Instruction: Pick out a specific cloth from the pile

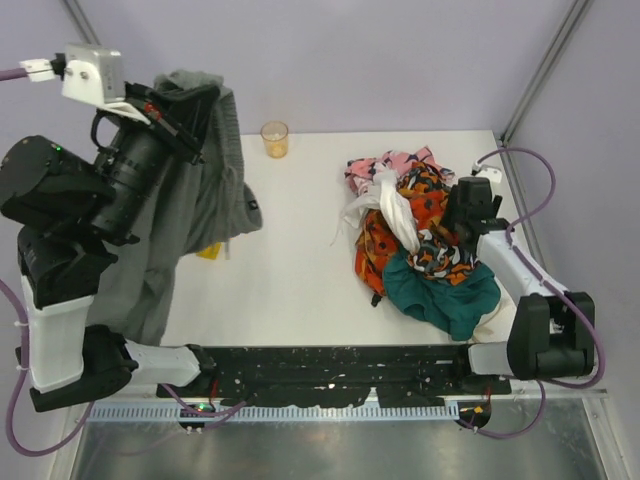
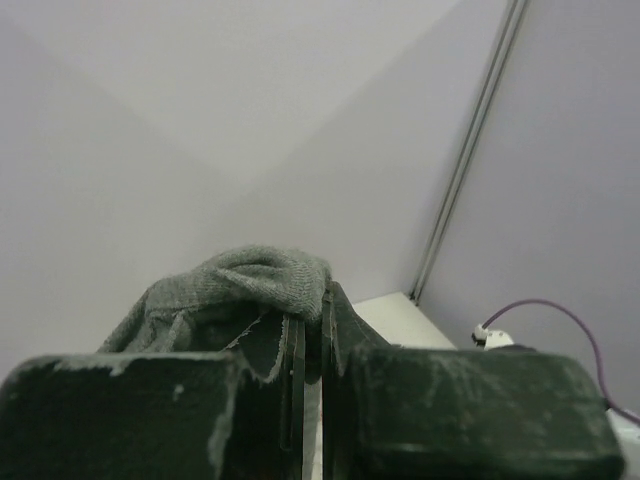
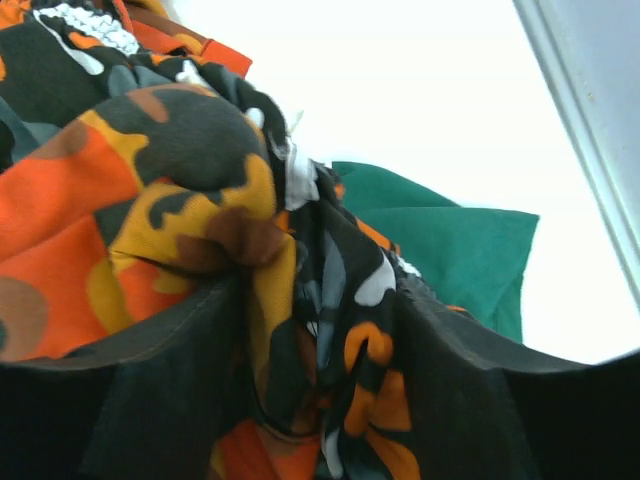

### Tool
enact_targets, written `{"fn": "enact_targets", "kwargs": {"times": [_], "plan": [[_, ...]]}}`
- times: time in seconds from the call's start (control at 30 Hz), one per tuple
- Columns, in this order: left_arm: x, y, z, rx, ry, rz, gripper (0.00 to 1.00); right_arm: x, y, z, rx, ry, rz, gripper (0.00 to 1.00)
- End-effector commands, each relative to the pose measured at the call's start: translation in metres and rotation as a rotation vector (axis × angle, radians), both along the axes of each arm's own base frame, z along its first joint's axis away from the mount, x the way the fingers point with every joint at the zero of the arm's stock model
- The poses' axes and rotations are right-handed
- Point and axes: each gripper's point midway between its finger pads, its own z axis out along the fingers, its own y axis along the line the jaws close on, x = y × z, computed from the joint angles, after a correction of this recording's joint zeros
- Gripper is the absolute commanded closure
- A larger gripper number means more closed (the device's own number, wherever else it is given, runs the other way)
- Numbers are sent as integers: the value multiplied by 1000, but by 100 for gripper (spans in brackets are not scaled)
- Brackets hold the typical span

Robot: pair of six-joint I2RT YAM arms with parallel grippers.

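Note:
The grey cloth (image 1: 205,190) hangs from my left gripper (image 1: 190,100), raised high at the far left, and drapes down over the table's left edge. In the left wrist view the gripper (image 2: 312,325) is shut on a fold of the grey cloth (image 2: 250,280). The pile (image 1: 420,235) lies at the right: camouflage orange-black-white, pink, white and teal (image 1: 445,290) pieces. My right gripper (image 1: 455,235) is down in the pile. In the right wrist view it (image 3: 325,330) is shut on a bunch of the camouflage fabric (image 3: 190,150), with teal fabric (image 3: 450,250) behind.
An orange cup (image 1: 274,138) stands at the back middle of the white table (image 1: 290,270). A small yellow item (image 1: 210,251) peeks from under the grey cloth. Frame posts (image 1: 545,65) stand at the back corners.

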Motion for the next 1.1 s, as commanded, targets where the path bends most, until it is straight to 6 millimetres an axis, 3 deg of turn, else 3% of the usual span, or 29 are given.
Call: {"fn": "enact_targets", "kwargs": {"times": [0.0,0.03,0.07,0.2,0.47,0.6,0.9,0.97,1.07], "plan": [[-4,3,7,-30,-39,-5,100,-10,2,46,13,-102,25,19],[-3,2,2,-26,-34,-9,100,-12,4,60,29,-147,30,15],[-1,0,-4,-20,-26,-2,100,-14,7,66,50,-170,28,5],[-2,10,-30,-45,-5,24,100,-28,13,105,106,-305,34,5],[17,21,-125,-44,93,157,100,-58,15,134,138,-425,40,5],[15,23,-131,-53,89,151,100,-66,16,139,146,-448,47,5],[31,8,-164,4,157,179,100,-77,23,129,169,-453,85,5],[34,-2,-185,11,192,156,100,-79,26,125,174,-451,98,5],[38,-26,-249,-10,311,94,100,-84,27,114,180,-433,108,5]]}}
